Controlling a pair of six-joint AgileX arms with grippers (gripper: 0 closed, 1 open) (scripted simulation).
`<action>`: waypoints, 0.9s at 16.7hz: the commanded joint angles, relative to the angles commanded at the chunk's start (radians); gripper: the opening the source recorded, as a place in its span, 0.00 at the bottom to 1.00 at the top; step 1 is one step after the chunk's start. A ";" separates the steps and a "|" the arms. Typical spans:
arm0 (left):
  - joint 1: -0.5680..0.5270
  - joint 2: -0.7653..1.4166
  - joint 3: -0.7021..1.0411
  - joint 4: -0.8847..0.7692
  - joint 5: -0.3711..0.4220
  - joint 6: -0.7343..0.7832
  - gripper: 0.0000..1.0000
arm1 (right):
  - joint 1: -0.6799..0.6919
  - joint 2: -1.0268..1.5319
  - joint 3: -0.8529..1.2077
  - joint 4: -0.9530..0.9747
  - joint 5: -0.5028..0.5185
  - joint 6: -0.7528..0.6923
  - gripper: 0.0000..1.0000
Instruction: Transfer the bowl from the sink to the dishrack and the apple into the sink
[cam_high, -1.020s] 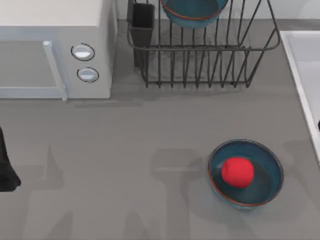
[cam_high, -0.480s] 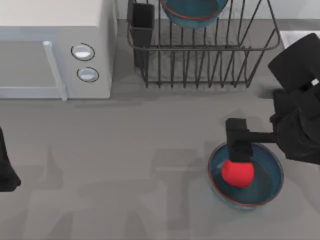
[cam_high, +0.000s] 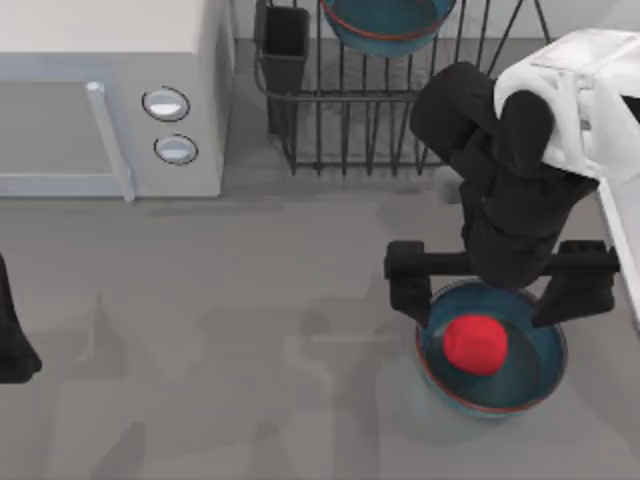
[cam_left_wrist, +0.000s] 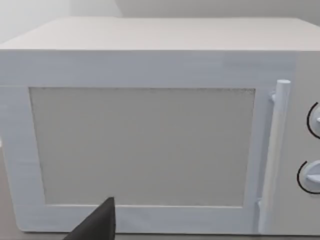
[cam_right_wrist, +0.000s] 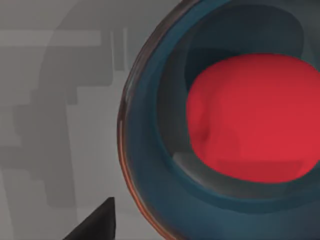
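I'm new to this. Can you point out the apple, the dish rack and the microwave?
apple (cam_high: 474, 344): top view, its middle.
dishrack (cam_high: 390, 130): top view, upright front bars.
microwave (cam_left_wrist: 142, 145): left wrist view, door window.

Red apple (cam_high: 474, 345), teal rust-rimmed bowl (cam_high: 530, 385), dark wire dishrack (cam_high: 380, 130).

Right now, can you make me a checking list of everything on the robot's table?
Surface: grey table, bare in the middle.
Job's things: apple lies in a blue bowl on the table; another bowl sits in the dishrack; sink edge at the right.
Clutter: white microwave at the left.
End effectors: right end effector open, fingers either side of the table bowl; left arm parked at the left edge.
Cables: nothing seen.
Surroundings: nothing seen.
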 joint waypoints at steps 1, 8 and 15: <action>0.000 0.000 0.000 0.000 0.000 0.000 1.00 | -0.001 0.013 0.011 -0.007 0.001 0.001 1.00; 0.000 0.000 0.000 0.000 0.000 0.000 1.00 | -0.003 0.020 -0.001 0.009 0.000 0.002 1.00; 0.000 0.000 0.000 0.000 0.000 0.000 1.00 | 0.001 0.131 -0.157 0.292 0.004 0.003 1.00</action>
